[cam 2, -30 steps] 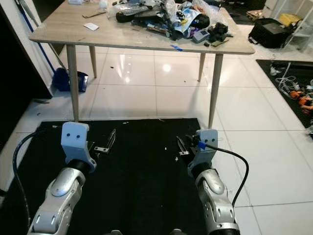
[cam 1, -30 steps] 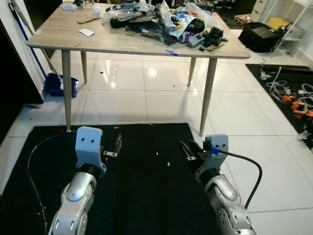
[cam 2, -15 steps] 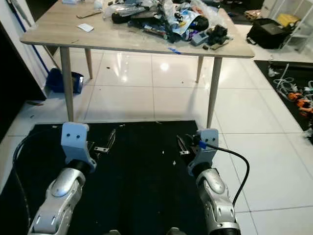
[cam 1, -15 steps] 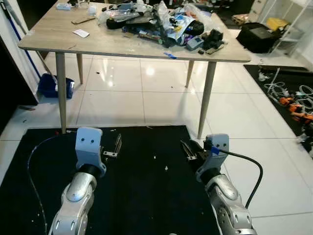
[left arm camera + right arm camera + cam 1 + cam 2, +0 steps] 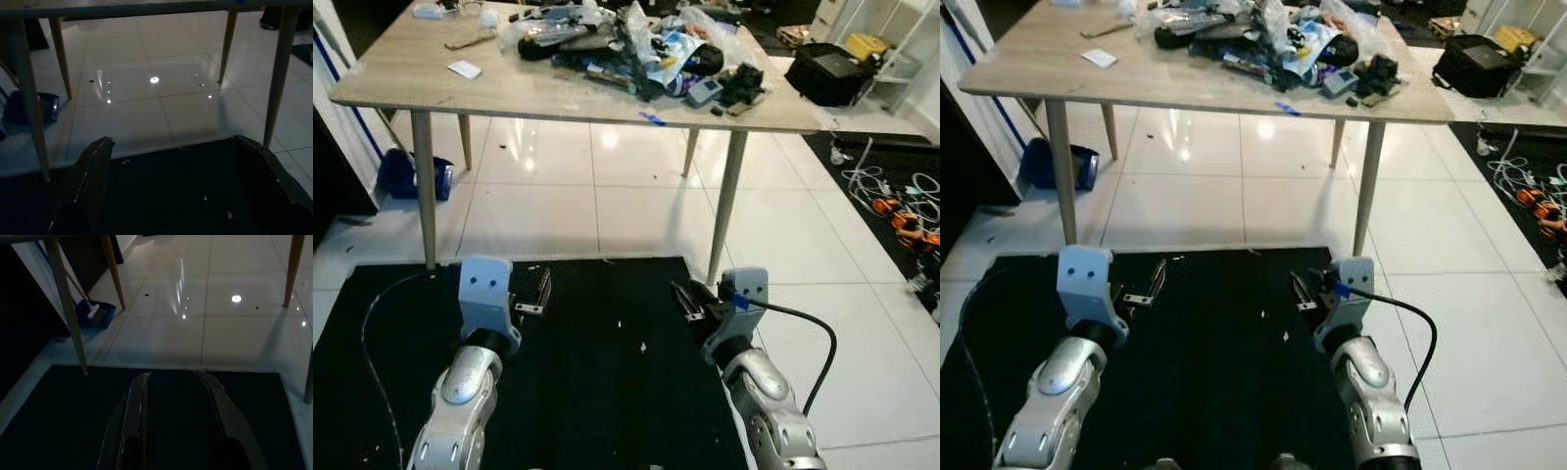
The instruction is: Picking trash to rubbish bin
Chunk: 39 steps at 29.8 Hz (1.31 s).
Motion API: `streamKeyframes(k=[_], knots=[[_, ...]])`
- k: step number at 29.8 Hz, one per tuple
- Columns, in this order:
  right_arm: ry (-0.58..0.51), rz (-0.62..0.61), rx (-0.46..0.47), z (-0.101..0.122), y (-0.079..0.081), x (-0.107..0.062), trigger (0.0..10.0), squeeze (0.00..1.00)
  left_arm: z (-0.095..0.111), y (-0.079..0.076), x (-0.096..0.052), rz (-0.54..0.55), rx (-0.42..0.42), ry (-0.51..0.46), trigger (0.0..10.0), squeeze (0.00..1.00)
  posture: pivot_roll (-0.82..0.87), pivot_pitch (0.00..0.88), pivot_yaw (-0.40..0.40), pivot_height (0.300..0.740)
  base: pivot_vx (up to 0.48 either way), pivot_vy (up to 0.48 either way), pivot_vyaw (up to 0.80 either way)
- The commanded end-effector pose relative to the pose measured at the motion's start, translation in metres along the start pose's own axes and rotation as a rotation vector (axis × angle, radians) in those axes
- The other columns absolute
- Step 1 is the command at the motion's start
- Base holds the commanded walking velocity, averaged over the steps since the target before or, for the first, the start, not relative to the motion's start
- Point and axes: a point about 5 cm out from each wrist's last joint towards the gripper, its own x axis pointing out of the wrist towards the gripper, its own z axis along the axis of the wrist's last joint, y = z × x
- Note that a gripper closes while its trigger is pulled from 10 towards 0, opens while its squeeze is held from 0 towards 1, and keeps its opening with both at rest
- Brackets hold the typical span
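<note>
Right now we hold both arms out high over the black mat [image 5: 597,392], facing a wooden table [image 5: 431,83] that stands on the glossy white tile floor [image 5: 558,196] just past the mat's far edge. Our left gripper [image 5: 544,292] hangs above the mat with its two black fingers [image 5: 93,171] spread wide apart and nothing between them; through the left wrist camera we look under the tabletop at the table legs and the light spots mirrored on the tiles. Our right gripper [image 5: 690,299] hovers over the mat's right side, its fingers [image 5: 134,416] parted by a narrower gap, also empty, with a black cable [image 5: 813,343] looping from its wrist. The trash we are after sits up on the table: a heap of clutter [image 5: 636,44] made of crumpled plastic, wrappers and dark objects piled toward the far right part of the top, well apart from both grippers. A small white card [image 5: 463,70] lies alone on the table's left part, and a blue scrap [image 5: 652,118] rests near the front edge. A blue dustpan [image 5: 406,174] rests on the floor beyond the table's left legs. To our right, a black bag [image 5: 842,70] sits on the floor, and a tangle of cables and orange tools [image 5: 901,201] lies on a dark rug.
</note>
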Motion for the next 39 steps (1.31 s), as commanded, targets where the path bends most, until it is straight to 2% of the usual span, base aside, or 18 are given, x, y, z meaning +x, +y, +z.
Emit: streamKeyframes(k=[1, 8, 17, 26, 39], knots=[[0.012, -0.022, -0.003, -0.0020, -0.0056, -0.0039, 10.0, 0.00, -0.0021, -0.0030, -0.0011, -0.012, 0.007, 0.010, 10.0, 0.00, 0.01, 0.165, -0.068, 0.740, 0.274, 0.000, 0.00], [0.004, -0.027, -0.003, 0.0015, -0.0040, -0.0006, 10.0, 0.00, -0.0003, -0.0009, 0.0010, -0.006, 0.010, 0.004, 10.0, 0.00, 0.01, 0.165, -0.070, 0.740, 0.273, 0.000, 0.00], [-0.002, 0.003, -0.085, 0.0050, -0.0021, 0.0030, 10.0, 0.00, 0.0009, 0.0028, 0.0030, 0.008, 0.013, -0.002, 10.0, 0.00, 0.01, 0.160, -0.068, 0.740, 0.273, 0.000, 0.00], [-0.001, 0.008, -0.087, 0.0040, 0.0004, 0.0026, 10.0, 0.00, 0.0010, 0.0029, 0.0033, 0.006, 0.013, -0.002, 10.0, 0.00, 0.01, 0.159, -0.065, 0.740, 0.273, 0.000, 0.50], [0.000, 0.012, -0.077, 0.0021, 0.0002, 0.0018, 10.0, 0.00, 0.0003, 0.0035, 0.0025, 0.005, 0.018, 0.002, 10.0, 0.00, 0.02, 0.157, -0.066, 0.740, 0.274, 0.000, 0.00]])
